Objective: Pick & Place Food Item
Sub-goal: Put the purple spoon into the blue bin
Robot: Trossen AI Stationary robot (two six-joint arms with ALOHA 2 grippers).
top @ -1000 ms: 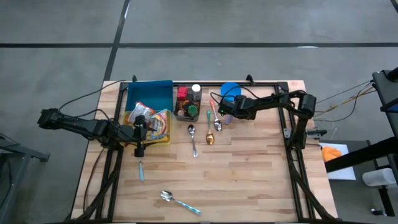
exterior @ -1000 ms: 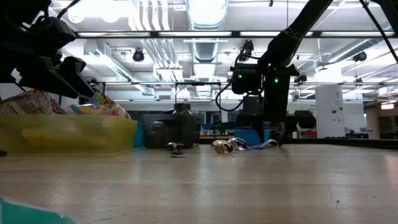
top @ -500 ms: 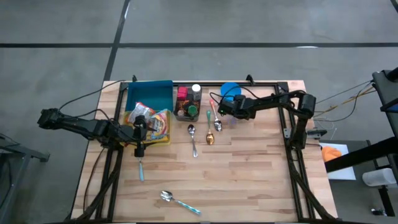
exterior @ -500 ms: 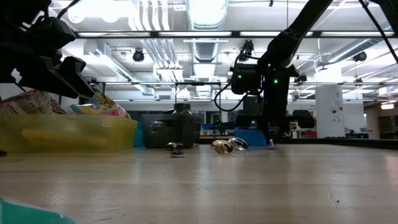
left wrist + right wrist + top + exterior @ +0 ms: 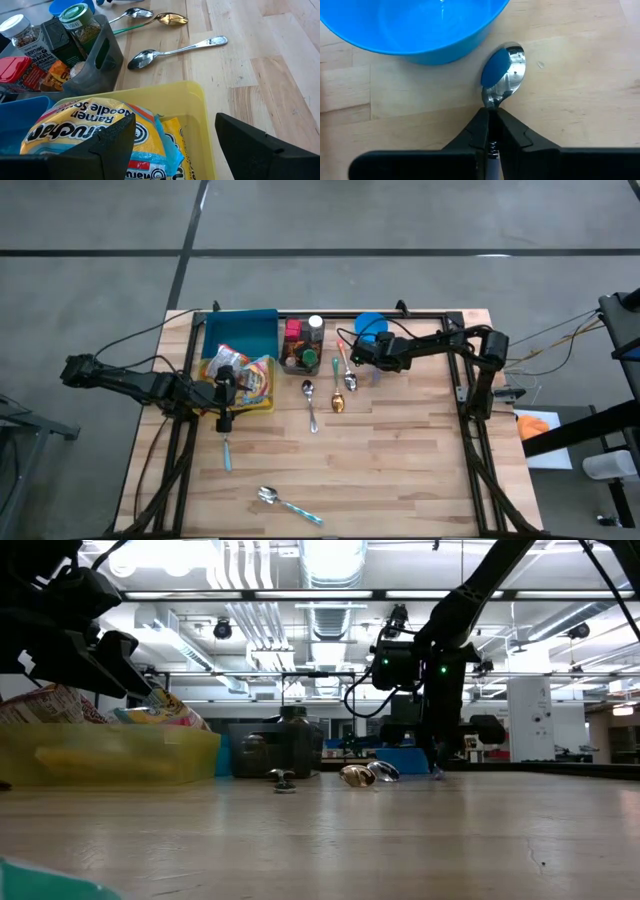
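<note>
The ramen noodle packet (image 5: 85,132), yellow with dark lettering and a blue edge, lies in the yellow bin (image 5: 197,100) near the table's (image 5: 400,470) left edge, beside the grey condiment caddy (image 5: 299,358). The left end effector (image 5: 224,396) hovers over the bin, fingers spread and released. Near the table's far edge, the right end effector (image 5: 490,125) is clenched on the neck of a silver spoon (image 5: 505,72) lying just beside the blue bowl (image 5: 420,25). A second earlier its fingers stood apart; they have since closed on the spoon.
</note>
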